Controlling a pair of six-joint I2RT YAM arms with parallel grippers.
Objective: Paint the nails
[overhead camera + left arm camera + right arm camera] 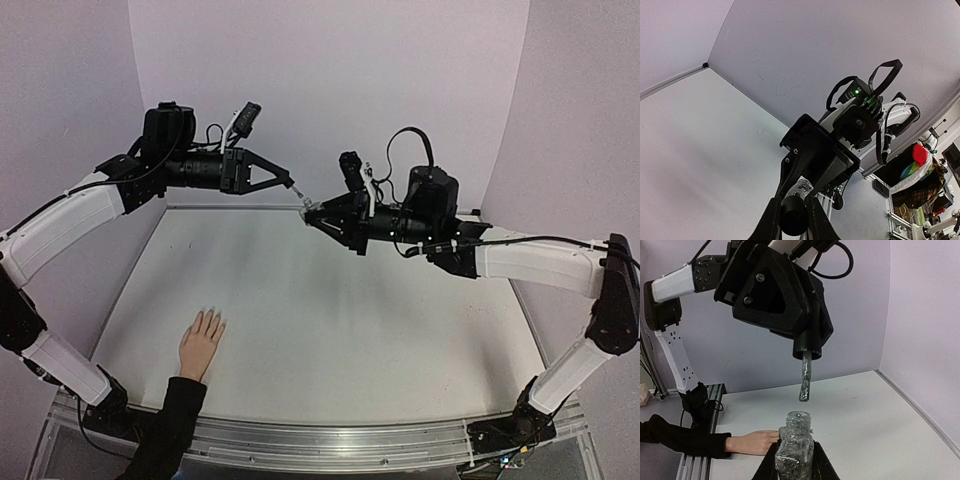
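Left hand (288,183): black, wedge-shaped, raised high over the back of the bench; its two fingers are closed tight on a round black cap (792,215).
Brush (804,382): a thin straight stem pointing down from the cap, coated in grey glitter, its tip just above the bottle mouth and not touching it.
Right hand (794,462): also raised, tip to tip with the left one; its fingers are pinched on the lower body of the bottle (795,445) and hold it upright.
Bottle: small, clear glass with square shoulders and a short ridged neck; the mouth is open and the inside looks speckled with silver glitter.
Nails (210,318): at the fingertips of the model hand, near the front left corner of the bench and well apart from both arms; too small to make out singly.
Model hand (202,342): pale peach, smooth, lying flat, palm down, with its fingers slightly spread and pointing away from the arm bases.
Sleeve (170,420): black cloth running from the wrist over the front edge.
Bench (350,330): flat, white, matt.
Rail (330,440): ribbed bare metal along the near edge.
Walls (330,80): plain, pale lilac.
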